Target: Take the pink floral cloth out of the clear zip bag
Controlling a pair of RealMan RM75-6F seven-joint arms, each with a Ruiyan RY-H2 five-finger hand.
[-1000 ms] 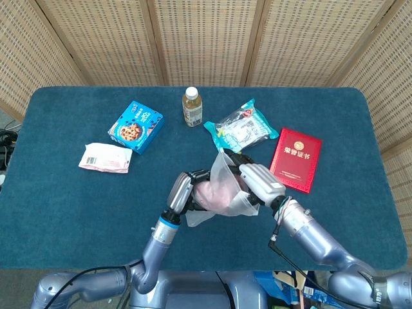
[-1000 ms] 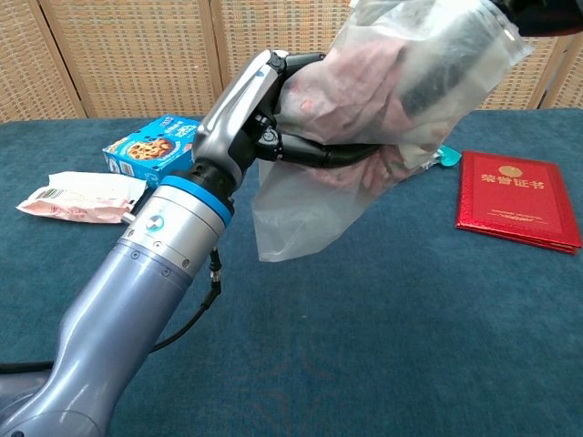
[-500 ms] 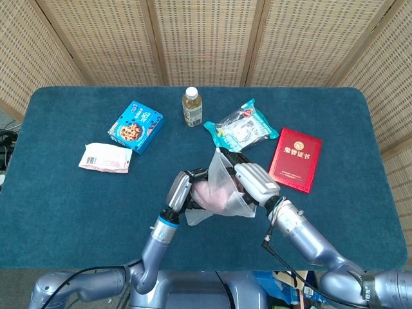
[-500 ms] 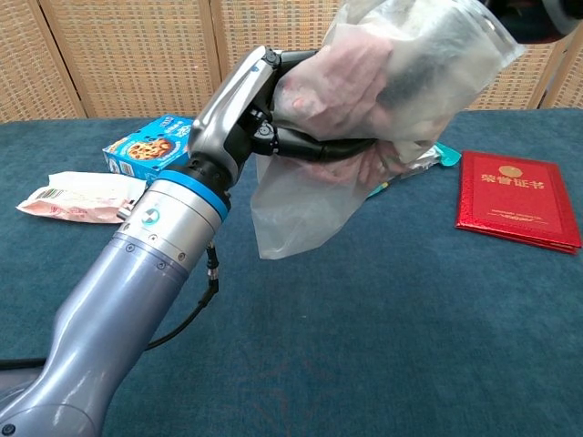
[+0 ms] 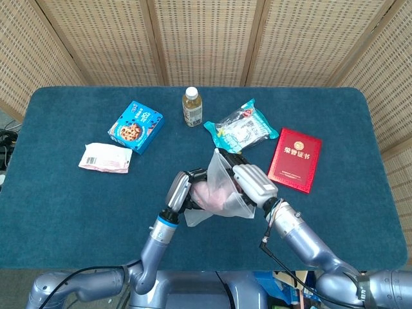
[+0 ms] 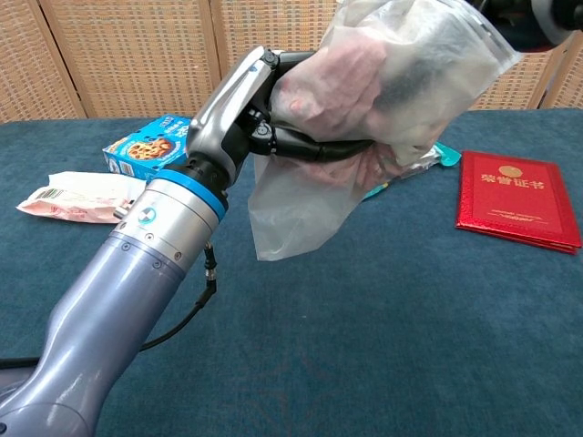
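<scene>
The table, covered in dark blue cloth, carries everything; above its middle, toward the near edge, both hands hold the clear zip bag up off the surface. The bag hangs with its long axis running from an upper end at the right hand down to a limp, empty corner drooping toward the near edge. The right hand sits at that upper end with its dark fingers showing through the plastic, so they appear to be inside the bag; whether they have closed on anything I cannot tell. The left hand grips the bag from outside, its fingers wrapped around the bulge where the pink floral cloth is bunched. The cloth thus lies wholly inside the bag, touching the left hand's grip through the plastic and just below the right hand's fingers. The right hand is the one placed to draw it out, pulling up and away while the left anchors the bag.
</scene>
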